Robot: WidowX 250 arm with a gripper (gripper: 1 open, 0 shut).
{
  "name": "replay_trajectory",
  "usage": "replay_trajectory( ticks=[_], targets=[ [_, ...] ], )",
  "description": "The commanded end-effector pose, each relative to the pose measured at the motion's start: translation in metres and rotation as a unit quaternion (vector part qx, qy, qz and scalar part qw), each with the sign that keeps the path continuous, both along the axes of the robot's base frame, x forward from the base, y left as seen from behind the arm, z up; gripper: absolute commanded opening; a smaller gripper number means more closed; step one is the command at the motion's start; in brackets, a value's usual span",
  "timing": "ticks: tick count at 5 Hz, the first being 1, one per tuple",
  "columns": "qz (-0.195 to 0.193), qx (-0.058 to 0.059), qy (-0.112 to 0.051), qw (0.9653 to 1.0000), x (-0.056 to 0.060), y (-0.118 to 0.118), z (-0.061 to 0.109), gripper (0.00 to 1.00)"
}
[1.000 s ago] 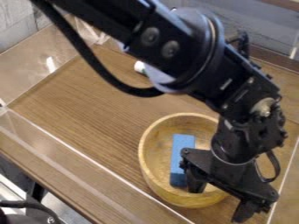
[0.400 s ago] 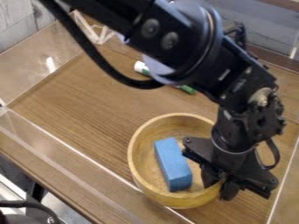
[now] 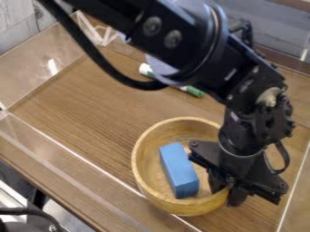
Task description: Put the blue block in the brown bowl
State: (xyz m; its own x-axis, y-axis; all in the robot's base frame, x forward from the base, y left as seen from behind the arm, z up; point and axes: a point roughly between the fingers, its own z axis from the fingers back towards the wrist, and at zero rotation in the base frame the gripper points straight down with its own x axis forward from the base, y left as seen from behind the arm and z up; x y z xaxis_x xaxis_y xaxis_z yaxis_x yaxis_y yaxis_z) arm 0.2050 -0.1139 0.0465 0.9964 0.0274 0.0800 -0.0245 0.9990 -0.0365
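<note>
The blue block (image 3: 179,169) lies flat inside the brown bowl (image 3: 144,152), left of the bowl's middle, with its long side running front to back. The bowl stands on the wooden table at the lower right. My gripper (image 3: 242,192) hangs over the right part of the bowl, just right of the block and apart from it. Its black fingers are drawn together, closed on the bowl's right rim. The arm's bulk hides the bowl's far right rim.
A green-and-white marker pen (image 3: 190,90) peeks out behind the arm on the wooden table (image 3: 85,109). A clear plastic wall (image 3: 49,149) runs along the table's left and front sides. The big black arm covers the upper middle of the view.
A second ago the open gripper stood right at the block in the bowl. Since then it has closed on the bowl's rim, and the block lies free, a little further left.
</note>
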Motion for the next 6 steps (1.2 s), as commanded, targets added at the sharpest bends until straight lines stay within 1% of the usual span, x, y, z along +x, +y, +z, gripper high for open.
replay_trajectory(
  ticks=[1,6],
  targets=[
    [0.004,-0.013,-0.022,0.9997,0.0078,-0.0017,0.0144,0.0],
    [0.003,-0.016,-0.023,0.9996,0.011,0.0034,0.0195,0.0]
  ],
)
